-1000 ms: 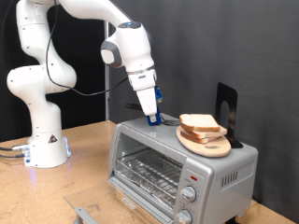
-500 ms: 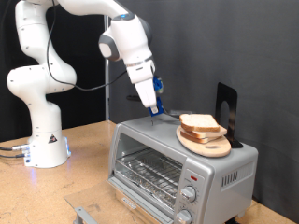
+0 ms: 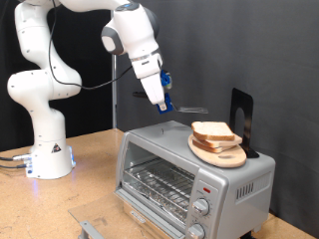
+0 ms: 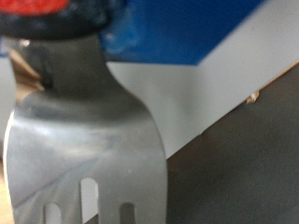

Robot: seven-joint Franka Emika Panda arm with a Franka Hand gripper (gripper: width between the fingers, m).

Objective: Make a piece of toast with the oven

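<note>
- Piece of toast (image 3: 211,130): pale, squarish, tan crust; stacked on round wooden board (image 3: 221,153) on top of oven (image 3: 194,176), towards its right rear corner.
- Oven: boxy, silver, glass door open, wire rack bare, two round knobs. Bread not yet inside; toasting not started.
- Gripper (image 3: 162,103): raised above oven top's left end, closed on a flat metal spatula (image 4: 89,140) with slotted blade.

We see even, bright room light in the exterior view, with soft sheen along the oven (image 3: 189,164) top (no harsh shadows around it). The wrist view is heavily blurred, its close metal spatula (image 4: 89,154) gleaming, out of focus.
</note>
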